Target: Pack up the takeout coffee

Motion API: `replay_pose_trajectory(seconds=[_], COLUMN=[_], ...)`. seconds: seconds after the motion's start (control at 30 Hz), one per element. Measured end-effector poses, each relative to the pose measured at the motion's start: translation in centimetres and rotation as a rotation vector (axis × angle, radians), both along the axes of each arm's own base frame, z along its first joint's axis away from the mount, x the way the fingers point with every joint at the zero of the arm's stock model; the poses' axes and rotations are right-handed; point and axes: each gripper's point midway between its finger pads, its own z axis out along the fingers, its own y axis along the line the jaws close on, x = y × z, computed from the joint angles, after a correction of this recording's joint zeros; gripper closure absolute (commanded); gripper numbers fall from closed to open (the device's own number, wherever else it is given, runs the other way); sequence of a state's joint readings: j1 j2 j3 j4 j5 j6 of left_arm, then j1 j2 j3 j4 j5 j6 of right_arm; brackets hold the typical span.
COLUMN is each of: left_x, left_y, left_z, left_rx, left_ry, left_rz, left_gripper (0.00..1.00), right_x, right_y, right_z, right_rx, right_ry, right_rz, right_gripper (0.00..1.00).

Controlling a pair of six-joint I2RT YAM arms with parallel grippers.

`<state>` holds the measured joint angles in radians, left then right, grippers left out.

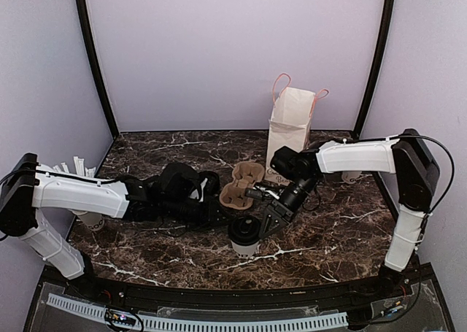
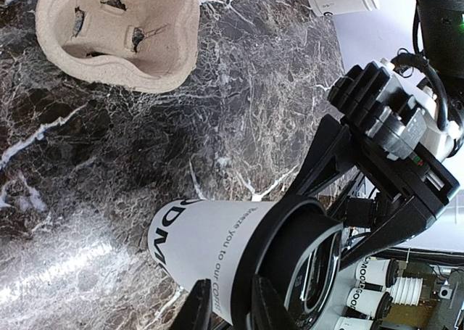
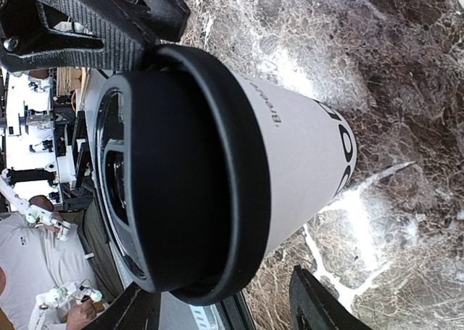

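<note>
Takeout coffee upright on marble table, right jaws astride lid

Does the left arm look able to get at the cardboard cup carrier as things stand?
Probably yes. The cup carrier lies just beyond the left gripper in the top view; the lidded cup and right gripper stand nearer the bases, not between.

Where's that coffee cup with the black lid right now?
In the top view the takeout coffee stands near the front middle of the table, just nearer the arm bases than the cardboard cup carrier, with the right gripper straddling its lid.
</note>
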<state>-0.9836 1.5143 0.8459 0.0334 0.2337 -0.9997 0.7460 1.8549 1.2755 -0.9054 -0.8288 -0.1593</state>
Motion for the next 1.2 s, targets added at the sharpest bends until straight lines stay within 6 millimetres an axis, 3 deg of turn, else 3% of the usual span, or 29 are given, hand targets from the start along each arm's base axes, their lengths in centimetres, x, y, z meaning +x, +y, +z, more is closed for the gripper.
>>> replay_pose_trajectory(seconds=[0.17,0.43,0.67,0.87,1.03,1.2], left_x=[-0.1,-1.0,-1.7,-1.5,-1.3,-1.2], left_y=[0.3,0.8,2.1,2.5,2.0,1.2], left_z=[0.3,0.8,-0.1,1.8,2.6,3.2], left_rx=[0.019,0.108,0.183,0.162,0.134,0.111], left_ry=[-0.003,-0.02,-0.012,-0.072,-0.102,-0.14], left_rz=[0.02,0.03,0.019,0.009,-0.002,-0.039], left_gripper=[0.78,0.77,0.67,0.64,0.63,0.57], right_x=[0.9,5.4,8.2,8.9,8.6,8.0], right_y=[0.0,-0.2,-1.6,-2.2,-2.5,-3.1], right_z=[0.4,1.2,-0.8,-0.2,0.9,1.2], right_rx=[-0.016,-0.052,-0.161,-0.163,-0.142,-0.135], right_ry=[-0.058,-0.247,-0.366,-0.414,-0.447,-0.466], right_rz=[0.007,-0.028,-0.056,-0.065,-0.061,-0.047], right_gripper=[0.41,0.4,0.4,0.4,0.4,0.4])
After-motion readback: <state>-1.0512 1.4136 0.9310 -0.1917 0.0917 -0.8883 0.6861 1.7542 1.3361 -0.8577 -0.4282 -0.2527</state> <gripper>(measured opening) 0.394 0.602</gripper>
